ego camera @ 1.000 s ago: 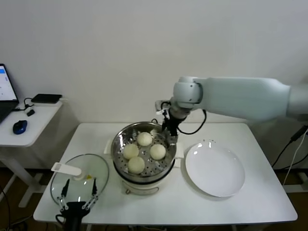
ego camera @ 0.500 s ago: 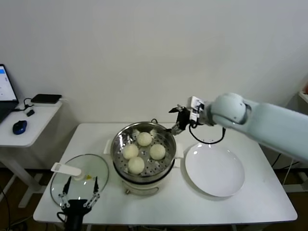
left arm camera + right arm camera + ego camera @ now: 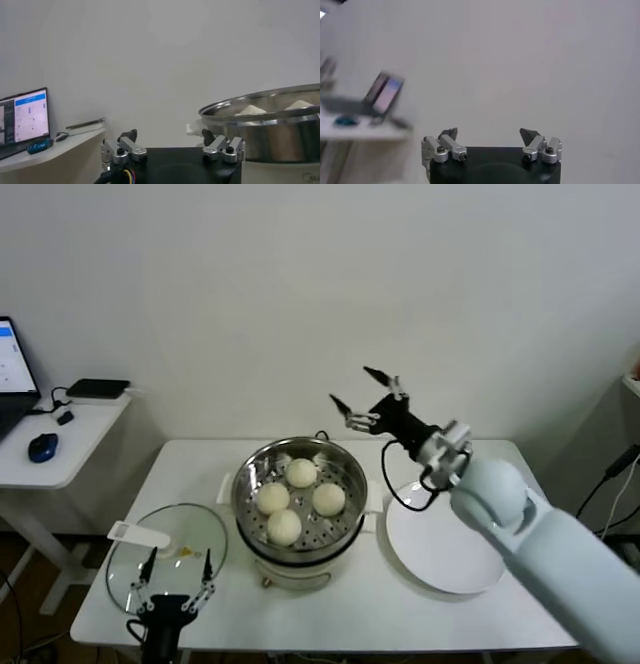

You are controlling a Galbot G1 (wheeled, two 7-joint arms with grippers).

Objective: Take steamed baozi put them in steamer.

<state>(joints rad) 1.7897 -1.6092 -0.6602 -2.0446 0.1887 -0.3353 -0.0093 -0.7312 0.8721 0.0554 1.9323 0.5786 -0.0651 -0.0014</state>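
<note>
Four cream-white baozi [image 3: 300, 499] lie on the perforated tray inside the shiny steel steamer [image 3: 250, 476] at the table's middle. In the left wrist view the steamer's rim [image 3: 260, 107] shows with two baozi tops [image 3: 250, 109] above it. My right gripper [image 3: 358, 396] is open and empty, raised in the air behind and to the right of the steamer. It shows open against the wall in the right wrist view [image 3: 490, 134]. My left gripper [image 3: 176, 576] is open and empty, low at the table's front left edge over the glass lid. It shows open in the left wrist view [image 3: 170, 136].
A flat white plate [image 3: 446, 536] lies right of the steamer. A round glass lid [image 3: 165, 549] with a white handle lies at the front left. A side desk [image 3: 60, 434] with a laptop, mouse and black box stands to the left.
My right gripper has lifted from the steamer's back right rim and swung almost straight up, away from the pot. The left gripper has barely moved.
</note>
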